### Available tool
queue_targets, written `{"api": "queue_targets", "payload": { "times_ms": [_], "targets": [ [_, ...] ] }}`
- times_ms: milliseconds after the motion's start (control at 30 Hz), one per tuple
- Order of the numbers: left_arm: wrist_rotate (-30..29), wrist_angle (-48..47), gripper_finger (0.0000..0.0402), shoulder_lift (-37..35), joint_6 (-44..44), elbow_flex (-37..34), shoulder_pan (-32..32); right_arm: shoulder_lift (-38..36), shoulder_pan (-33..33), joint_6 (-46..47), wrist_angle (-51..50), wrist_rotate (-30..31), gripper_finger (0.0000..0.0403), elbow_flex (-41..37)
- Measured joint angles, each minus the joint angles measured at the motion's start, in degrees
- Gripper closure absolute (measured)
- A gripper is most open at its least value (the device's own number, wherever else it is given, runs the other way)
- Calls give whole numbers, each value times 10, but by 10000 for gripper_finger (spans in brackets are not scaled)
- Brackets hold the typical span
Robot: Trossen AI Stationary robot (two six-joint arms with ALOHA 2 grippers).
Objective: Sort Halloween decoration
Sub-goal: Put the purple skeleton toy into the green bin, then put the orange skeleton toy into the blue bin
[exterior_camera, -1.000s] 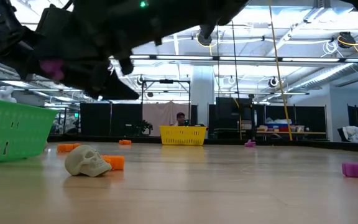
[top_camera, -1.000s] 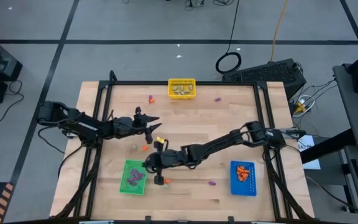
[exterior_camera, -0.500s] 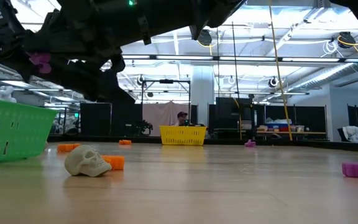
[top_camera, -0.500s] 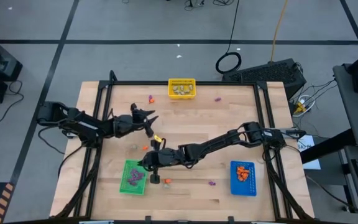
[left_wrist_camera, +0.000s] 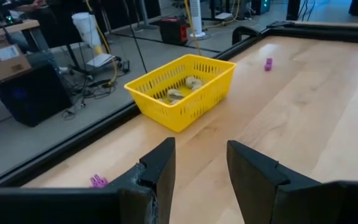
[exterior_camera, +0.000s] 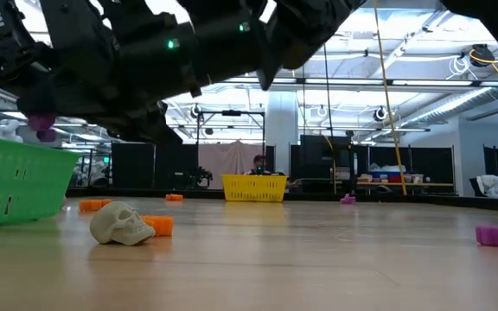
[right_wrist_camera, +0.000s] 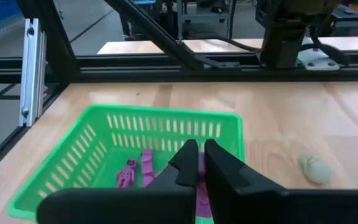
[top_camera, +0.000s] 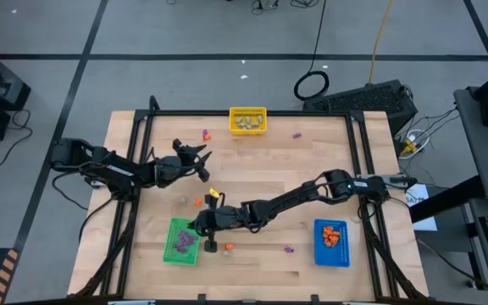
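the right gripper point(top_camera: 196, 227) is stretched across the table and hangs at the near edge of the green bin point(top_camera: 182, 241), its fingers nearly together with a small purple trinket point(exterior_camera: 41, 123) pinched at the tips; in the low view that trinket shows just above the bin's rim, and the right wrist view looks past the fingers at a shallow slant into the bin point(right_wrist_camera: 135, 165), where other purple pieces point(right_wrist_camera: 143, 168) already lie. so the relation that matters is plain: the bin sits directly below and slightly ahead of the held piece, and the drop needs little more than a small reach forward and a release (my reading, not something shown). the left gripper point(top_camera: 200, 159) waits over the table's far left part, jaws apart and empty, facing the yellow bin point(left_wrist_camera: 182, 90), which holds pale trinkets. the rest of the decoration is scattered: a pale skull point(exterior_camera: 119, 223) and orange bits point(exterior_camera: 158, 225) lie on the table close to the green bin, a purple one point(top_camera: 288, 250) lies between the green and blue bins, another purple one point(top_camera: 296, 134) near the yellow bin, and orange pieces fill the blue bin point(top_camera: 331, 243). the right arm is nearer the skull and orange bits; the left is nearer the strays by the yellow bin.
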Motion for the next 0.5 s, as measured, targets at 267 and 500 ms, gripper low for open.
{"api": "queue_targets", "payload": {
  "times_ms": [267,500],
  "targets": [
    [1,-1,259,0,-9,0,0,3,-7,14,-9,0,347,0],
    [3,-1,259,0,-9,0,9,3,-8,1,-33,-11,262,0]
  ]
}}
